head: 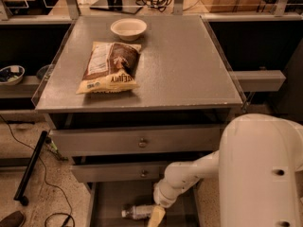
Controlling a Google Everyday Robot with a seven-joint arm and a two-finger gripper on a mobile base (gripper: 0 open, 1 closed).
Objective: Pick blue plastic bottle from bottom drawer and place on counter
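Note:
The blue plastic bottle [138, 212] lies on its side on the floor of the open bottom drawer [111, 197], cap to the left. My gripper [155, 217] hangs at the end of the white arm, low in the drawer just right of the bottle, its yellowish finger partly cut off by the frame's bottom edge. The counter [189, 65] is the grey square top above the drawers.
A yellow-brown snack bag [110, 68] and a white bowl [128, 29] sit on the counter's left half. Two knobbed drawers [142, 143] stand slightly open above the bottom drawer. Dark side shelves flank the cabinet, with a bowl [10, 74] on the left one. Cables lie on the floor at left.

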